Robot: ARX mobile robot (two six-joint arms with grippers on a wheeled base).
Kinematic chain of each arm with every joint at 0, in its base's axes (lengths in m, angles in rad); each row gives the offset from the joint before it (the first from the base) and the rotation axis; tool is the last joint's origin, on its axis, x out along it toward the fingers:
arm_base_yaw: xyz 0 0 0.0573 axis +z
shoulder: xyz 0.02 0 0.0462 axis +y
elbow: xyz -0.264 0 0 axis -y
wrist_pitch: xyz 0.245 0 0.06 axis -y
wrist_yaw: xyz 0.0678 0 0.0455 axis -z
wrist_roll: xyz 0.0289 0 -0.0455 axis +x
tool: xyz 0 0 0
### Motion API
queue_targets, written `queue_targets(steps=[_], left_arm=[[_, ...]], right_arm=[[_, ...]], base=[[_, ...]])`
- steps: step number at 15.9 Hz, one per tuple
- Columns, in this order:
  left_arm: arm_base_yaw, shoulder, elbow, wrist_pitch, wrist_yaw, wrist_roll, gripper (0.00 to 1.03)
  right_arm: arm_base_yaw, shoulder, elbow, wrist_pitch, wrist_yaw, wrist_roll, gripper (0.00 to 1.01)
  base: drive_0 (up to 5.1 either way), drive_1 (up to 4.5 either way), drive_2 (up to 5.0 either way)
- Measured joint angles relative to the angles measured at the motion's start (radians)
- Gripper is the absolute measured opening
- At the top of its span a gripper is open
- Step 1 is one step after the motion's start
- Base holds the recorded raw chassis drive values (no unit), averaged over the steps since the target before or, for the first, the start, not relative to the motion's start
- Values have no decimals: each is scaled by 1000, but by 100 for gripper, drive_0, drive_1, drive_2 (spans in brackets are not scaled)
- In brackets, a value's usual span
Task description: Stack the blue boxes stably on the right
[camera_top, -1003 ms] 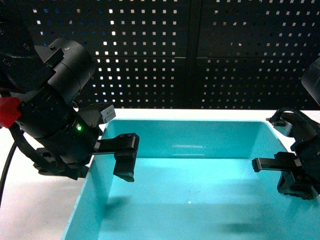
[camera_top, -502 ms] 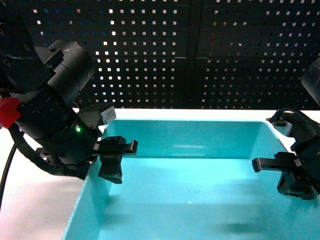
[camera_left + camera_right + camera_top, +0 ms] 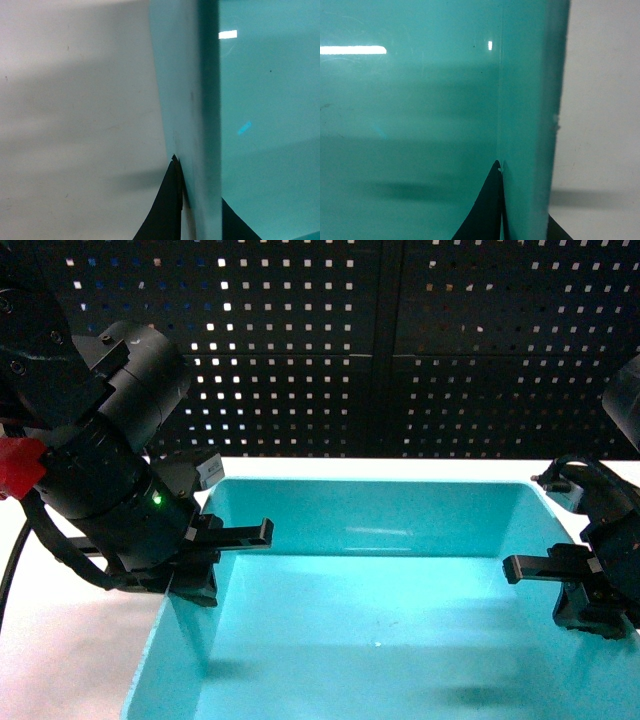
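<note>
One light turquoise blue box (image 3: 380,520), open-topped and empty, fills the lower middle of the head view on a white table. My left gripper (image 3: 190,585) straddles its left wall. In the left wrist view that gripper (image 3: 200,215) has one black finger outside and one inside, both pressed on the wall (image 3: 192,125). My right gripper (image 3: 585,605) straddles the right wall. In the right wrist view it (image 3: 525,220) also holds the wall (image 3: 530,100) between an inner and an outer finger. No second blue box is in view.
The white table (image 3: 60,660) runs along the box's left side and behind it. A black pegboard wall (image 3: 400,340) stands close behind the table's far edge. The left arm's bulky black wrist (image 3: 110,460) hangs over the table's left part.
The left gripper's inner finger has swung left from inside the box up against the left wall, closing on it. The right gripper and the box have not moved.
</note>
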Motion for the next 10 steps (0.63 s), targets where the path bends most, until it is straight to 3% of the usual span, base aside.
queue_targets(steps=[7, 8, 10], left_arm=[[3, 1, 0, 3, 11, 0, 2], [3, 1, 6, -8, 21, -1, 2], [9, -14, 63, -122, 23, -16, 2]], right_arm=[[1, 0, 1, -6, -3, 7, 2], [26, -3, 23, -65, -10, 50, 2], [79, -65, 49, -139, 38, 129, 2]], base=[[0, 0, 0], [0, 0, 0], [0, 0, 0]])
